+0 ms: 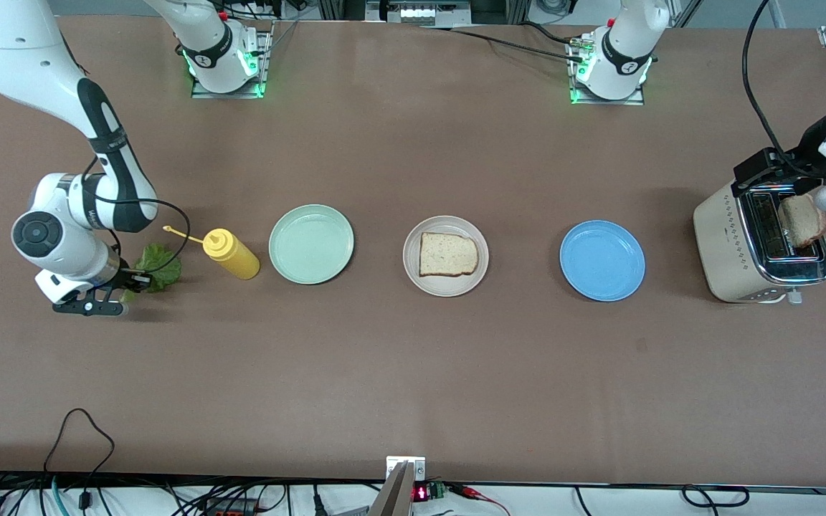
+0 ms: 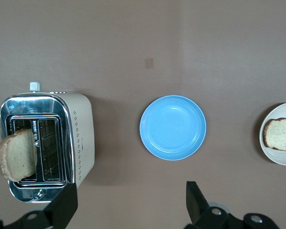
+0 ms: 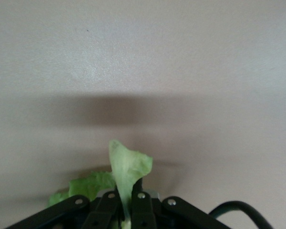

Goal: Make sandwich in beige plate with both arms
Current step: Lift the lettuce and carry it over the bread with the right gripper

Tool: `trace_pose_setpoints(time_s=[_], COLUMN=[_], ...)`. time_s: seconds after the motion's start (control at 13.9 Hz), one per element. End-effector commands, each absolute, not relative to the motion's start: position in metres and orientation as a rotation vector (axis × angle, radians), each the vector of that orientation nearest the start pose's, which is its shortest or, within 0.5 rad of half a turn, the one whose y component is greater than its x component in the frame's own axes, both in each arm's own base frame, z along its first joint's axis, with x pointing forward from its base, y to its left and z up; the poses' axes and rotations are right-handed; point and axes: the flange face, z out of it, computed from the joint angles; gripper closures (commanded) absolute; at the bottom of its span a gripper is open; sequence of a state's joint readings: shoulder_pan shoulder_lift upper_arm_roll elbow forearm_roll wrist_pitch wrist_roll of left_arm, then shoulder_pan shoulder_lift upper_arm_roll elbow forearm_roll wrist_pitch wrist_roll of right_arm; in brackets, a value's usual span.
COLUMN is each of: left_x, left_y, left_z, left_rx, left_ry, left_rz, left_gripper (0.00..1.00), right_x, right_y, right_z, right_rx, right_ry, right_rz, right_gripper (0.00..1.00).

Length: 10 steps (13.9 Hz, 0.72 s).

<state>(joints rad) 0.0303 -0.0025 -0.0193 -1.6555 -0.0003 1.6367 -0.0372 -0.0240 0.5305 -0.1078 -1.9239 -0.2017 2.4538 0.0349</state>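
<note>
A pale toast slice (image 1: 447, 254) lies in the beige plate (image 1: 446, 285) at mid table; the left wrist view shows that plate (image 2: 279, 110) and slice (image 2: 282, 134) too. A second slice (image 1: 802, 220) (image 2: 16, 155) sticks up out of the toaster (image 1: 743, 258) (image 2: 78, 133). My left gripper (image 1: 768, 172) (image 2: 128, 202) hangs open above the toaster's edge, holding nothing. The green lettuce leaf (image 1: 162, 266) (image 3: 128, 164) lies at the right arm's end of the table. My right gripper (image 1: 137, 281) (image 3: 125, 205) is shut on its edge.
A yellow squeeze bottle (image 1: 232, 254) lies beside the lettuce, with a mint green plate (image 1: 311, 244) between it and the beige plate. A blue plate (image 1: 602, 260) (image 2: 172, 127) sits between the beige plate and the toaster. Cables run along the table's near edge.
</note>
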Motion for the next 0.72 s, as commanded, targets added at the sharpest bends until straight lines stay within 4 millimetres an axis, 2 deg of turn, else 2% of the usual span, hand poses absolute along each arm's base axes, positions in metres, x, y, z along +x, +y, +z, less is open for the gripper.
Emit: trace_pose_setpoints(time_s=[0.0, 0.29, 0.5, 0.65], left_x=[0.551, 0.55, 0.55, 0.55], left_y=[0.008, 0.007, 0.007, 0.007], left_z=[0.593, 0.594, 0.594, 0.594], left_rx=[-3.149, -3.149, -3.148, -3.149], left_ry=[-0.071, -0.071, -0.068, -0.069], left_rz=[0.027, 0.029, 0.029, 0.027], left_gripper=[0.0, 0.0, 0.0, 0.0], right_x=[0.617, 0.61, 0.597, 0.595], right_y=[-0.083, -0.09, -0.084, -0.077], right_z=[0.265, 0.331, 0.384, 0.417], right_rx=[-3.329, -3.244, -3.144, -3.065], right_ry=[-0.059, -0.107, -0.021, 0.021], right_rz=[0.092, 0.218, 0.355, 0.427], right_gripper=[1.0, 1.0, 1.0, 1.0])
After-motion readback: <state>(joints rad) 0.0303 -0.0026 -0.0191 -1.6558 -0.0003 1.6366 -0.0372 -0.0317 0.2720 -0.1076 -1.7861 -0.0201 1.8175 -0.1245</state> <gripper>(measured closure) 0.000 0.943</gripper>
